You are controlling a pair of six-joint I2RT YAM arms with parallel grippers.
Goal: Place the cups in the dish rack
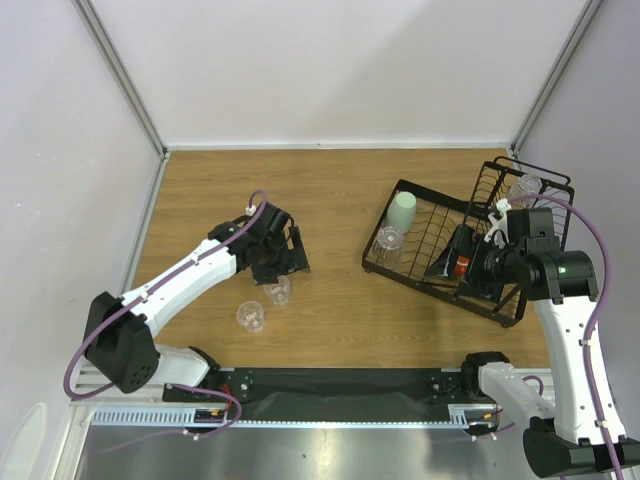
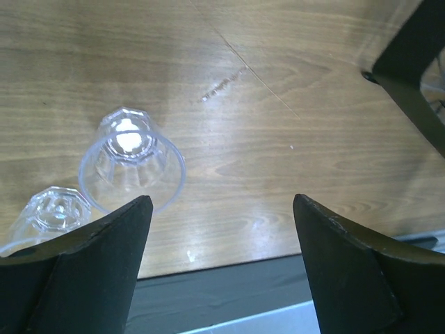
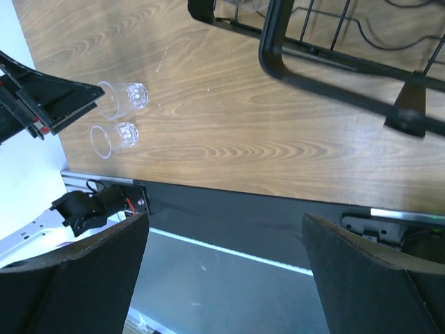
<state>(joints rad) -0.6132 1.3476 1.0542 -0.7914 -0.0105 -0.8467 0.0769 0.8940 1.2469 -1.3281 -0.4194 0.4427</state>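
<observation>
Two clear tumblers stand on the table, one [image 1: 277, 290] just in front of my left gripper [image 1: 292, 252] and one [image 1: 250, 316] nearer the front edge. The left gripper [image 2: 221, 203] is open and empty, with the nearer tumbler [image 2: 132, 160] up-left of its left finger and the other [image 2: 49, 212] at the left edge. The black wire dish rack [image 1: 400, 190] holds a mint-green cup [image 1: 402, 211], a clear tumbler [image 1: 388, 241], an orange-red mug [image 1: 461, 265] and a clear tumbler [image 1: 527, 185] in its basket. My right gripper [image 1: 457, 262] hovers over the rack, open and empty [image 3: 226, 219].
The right wrist view shows the rack's front frame [image 3: 327, 52], both loose tumblers [image 3: 125, 95] [image 3: 115, 137] and the left gripper [image 3: 42, 97]. A corner of the rack [image 2: 410, 76] shows in the left wrist view. Grey walls enclose the table.
</observation>
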